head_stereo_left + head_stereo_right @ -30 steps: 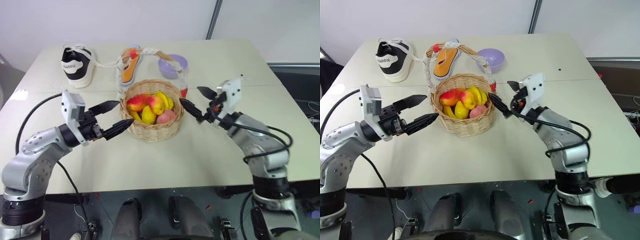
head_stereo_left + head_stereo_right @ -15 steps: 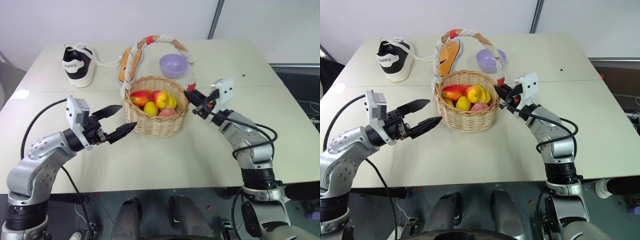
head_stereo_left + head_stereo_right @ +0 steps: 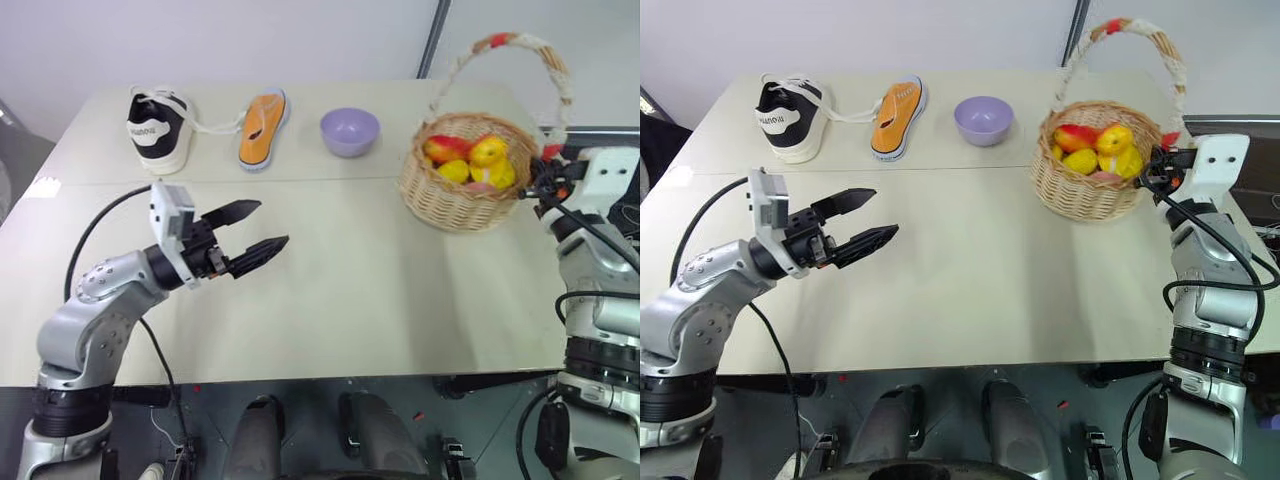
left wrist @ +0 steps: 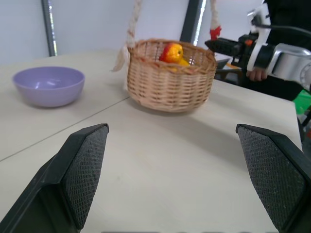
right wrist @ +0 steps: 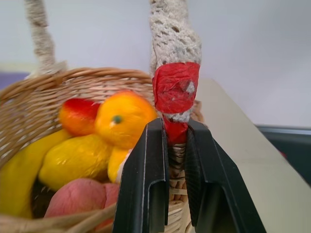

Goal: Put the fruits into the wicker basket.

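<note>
The wicker basket (image 3: 455, 200) stands on the table's right side, its tall corded handle (image 3: 510, 45) upright. In it lie the fruits (image 3: 468, 160): a red-yellow one, yellow lemons, a round orange one (image 5: 124, 119) and a pink peach (image 5: 80, 196). My right gripper (image 5: 175, 133) is shut on the foot of the handle, just under its red tape (image 5: 176, 87), at the basket's right rim (image 3: 1155, 170). My left gripper (image 3: 272, 223) hovers open over the table's left middle, nothing between its fingers, pointing toward the basket (image 4: 170, 80).
Along the far side of the table lie a black-and-white shoe (image 3: 155, 128), an orange insole (image 3: 262, 128) and a purple bowl (image 3: 350, 130). The table's right edge (image 3: 560, 330) is close beside the basket and my right arm.
My right gripper shut on the basket's handle foot and swept the basket with its fruits from the table's middle to the right side. The left gripper stayed open, barely shifting.
</note>
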You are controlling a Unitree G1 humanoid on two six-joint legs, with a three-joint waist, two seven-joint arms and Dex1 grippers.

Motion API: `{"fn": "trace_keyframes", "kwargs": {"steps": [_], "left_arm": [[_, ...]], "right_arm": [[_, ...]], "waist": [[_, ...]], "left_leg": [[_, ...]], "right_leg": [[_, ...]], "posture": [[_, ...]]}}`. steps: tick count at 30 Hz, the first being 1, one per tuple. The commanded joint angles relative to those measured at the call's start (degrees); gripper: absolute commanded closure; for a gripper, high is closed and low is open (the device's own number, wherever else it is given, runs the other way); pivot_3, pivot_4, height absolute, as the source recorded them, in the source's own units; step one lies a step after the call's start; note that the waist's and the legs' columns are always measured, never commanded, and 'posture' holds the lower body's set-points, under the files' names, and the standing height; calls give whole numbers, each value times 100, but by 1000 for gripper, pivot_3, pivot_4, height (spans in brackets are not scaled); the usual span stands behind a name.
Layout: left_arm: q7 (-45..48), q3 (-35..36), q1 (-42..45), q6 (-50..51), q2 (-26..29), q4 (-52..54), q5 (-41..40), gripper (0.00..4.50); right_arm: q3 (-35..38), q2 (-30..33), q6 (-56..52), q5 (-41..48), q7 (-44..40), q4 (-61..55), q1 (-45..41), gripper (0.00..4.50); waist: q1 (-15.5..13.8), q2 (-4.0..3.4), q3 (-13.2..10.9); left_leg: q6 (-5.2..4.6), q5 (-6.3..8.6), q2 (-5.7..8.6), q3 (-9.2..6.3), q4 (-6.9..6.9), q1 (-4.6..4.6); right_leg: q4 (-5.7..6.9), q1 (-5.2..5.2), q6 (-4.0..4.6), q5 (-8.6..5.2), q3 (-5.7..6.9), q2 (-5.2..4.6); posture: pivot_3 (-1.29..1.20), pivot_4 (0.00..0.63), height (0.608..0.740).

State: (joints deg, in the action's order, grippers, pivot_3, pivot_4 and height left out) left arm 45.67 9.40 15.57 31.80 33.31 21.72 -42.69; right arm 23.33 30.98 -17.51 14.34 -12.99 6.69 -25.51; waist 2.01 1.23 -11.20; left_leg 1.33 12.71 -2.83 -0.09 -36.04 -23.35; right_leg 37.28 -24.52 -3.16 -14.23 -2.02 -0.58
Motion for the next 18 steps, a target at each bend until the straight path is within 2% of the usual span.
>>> {"fn": "trace_keyframes", "kwargs": {"steps": [1, 3, 7, 11, 14, 18], "left_arm": [[50, -52, 114, -167, -25, 13, 75, 0], [65, -66, 134, -179, -38, -9, 99, 0], [-75, -17, 162, -182, -32, -182, 229, 0], [-336, 160, 7, -208, 77, -389, 494, 0], [-604, 511, -286, -304, 174, -652, 733, 0], [-683, 786, -799, -486, 312, -745, 1010, 0]], "right_arm": [[168, 119, 213, -56, 195, -77, -196, 3519], [199, 121, 180, 3, 181, -191, -121, 2718], [395, 190, 59, 259, -69, -804, 391, 755], [770, 365, -32, 471, -282, -1199, 1012, 755], [1010, 508, -222, 911, -764, -1517, 1442, 755], [579, 685, -425, 1538, -1933, -2171, 1996, 755]], "waist": [[25, -4, -2], [41, -4, -2], [35, -4, -2], [4, -5, -1], [25, -6, -1], [79, -6, -1]], "left_leg": [[0, 0, 0, 0, 0, 0], [0, 0, 0, 0, 0, 0], [0, 0, 0, -2, 0, -1], [0, 0, 2, -1, -3, -2], [0, 0, 2, 2, -3, -1], [-2, 1, -4, 6, 5, 10]], "right_leg": [[0, 0, 0, 0, 0, 0], [0, 0, -3, 1, 0, 0], [0, 0, -4, 1, 0, 0], [-1, 1, -6, 0, 1, -2], [-2, 1, 0, -4, -1, -4], [1, 2, 0, -18, -9, 3]], "posture": [[0, 150, 740], [0, 150, 740], [0, 150, 740], [0, 150, 740], [0, 150, 740], [0, 150, 740]]}}
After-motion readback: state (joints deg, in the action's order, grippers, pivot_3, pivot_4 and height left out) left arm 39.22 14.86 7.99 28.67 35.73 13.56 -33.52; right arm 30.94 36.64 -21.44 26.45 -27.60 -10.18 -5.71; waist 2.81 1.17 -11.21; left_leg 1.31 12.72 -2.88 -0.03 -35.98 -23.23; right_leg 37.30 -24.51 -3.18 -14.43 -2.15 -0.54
